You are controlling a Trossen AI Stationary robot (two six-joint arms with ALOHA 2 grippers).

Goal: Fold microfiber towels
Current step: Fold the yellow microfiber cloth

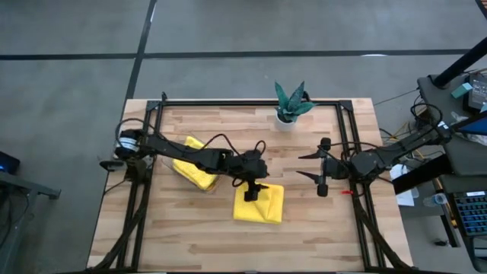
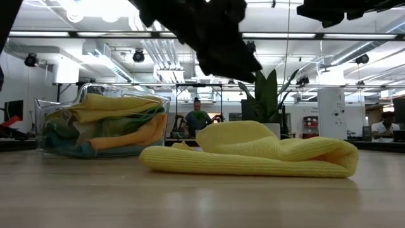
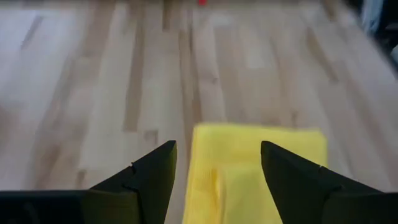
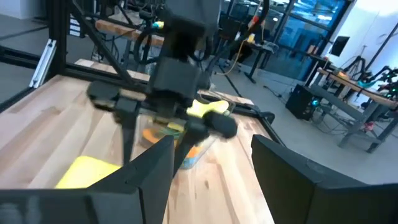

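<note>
A yellow towel [image 1: 260,205] lies folded into a small rectangle on the wooden table, near the middle and toward the near edge. In the low view the yellow towel [image 2: 253,155] is a thick, puffy stack lying flat on the wood. My left gripper [image 1: 255,190] hangs open just above the towel's far-left part; in the left wrist view its fingers [image 3: 217,146] stand apart over the yellow towel [image 3: 249,174] without touching it. My right gripper [image 1: 300,166] waits open at the table's right side, pointing level toward the left, clear of the cloth.
A clear tray [image 1: 194,171] holding several towels, yellow and orange among them, stands left of centre under my left arm; its wall [image 2: 44,120] shows in the low view. A potted plant [image 1: 291,103] stands at the far edge. Bare wood lies along the near edge.
</note>
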